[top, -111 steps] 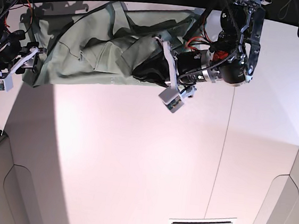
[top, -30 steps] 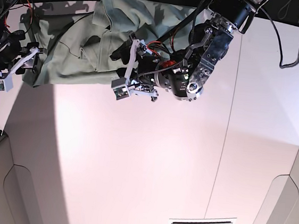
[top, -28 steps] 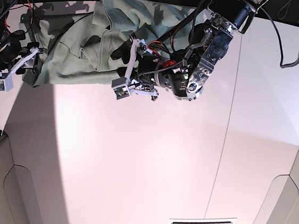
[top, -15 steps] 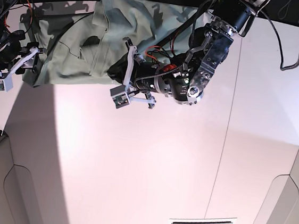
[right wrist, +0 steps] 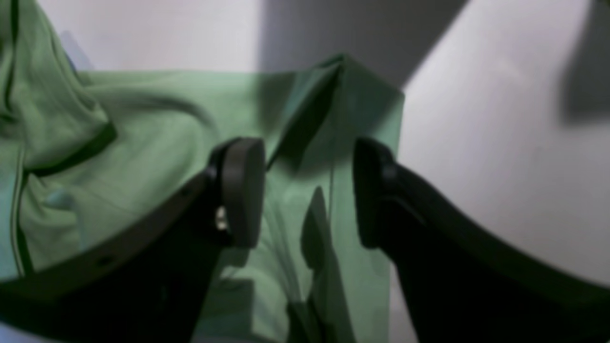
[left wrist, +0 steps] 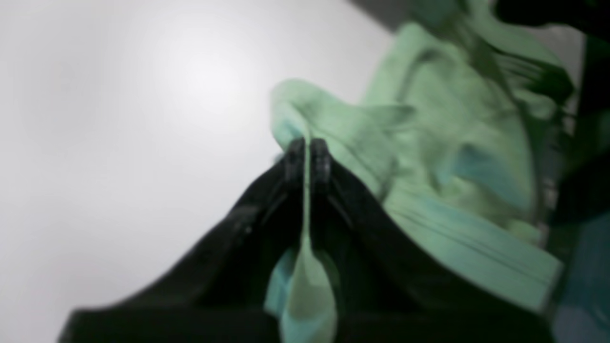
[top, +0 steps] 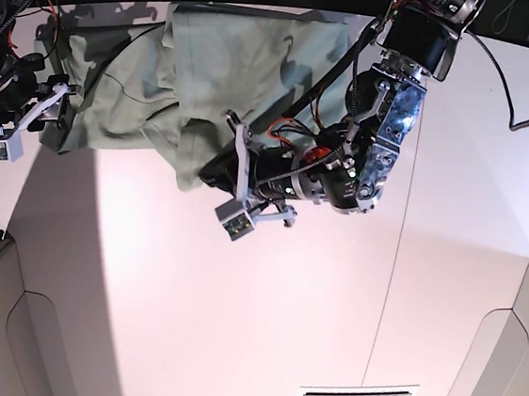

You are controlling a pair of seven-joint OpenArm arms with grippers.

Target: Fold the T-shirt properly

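pale pink-white counter [top: 232, 327] carries the t-shirt [top: 212, 70], a crumpled sage-green heap with darker seams along its far edge. left gripper [left wrist: 307, 159] has its jaws pinched on a fold; right gripper [right wrist: 307, 190] jaws stand apart over a corner.

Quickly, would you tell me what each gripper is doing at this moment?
Left gripper: shut, pinching a fold of the T-shirt.
Right gripper: open, its fingers either side of the shirt's edge, gripping nothing.
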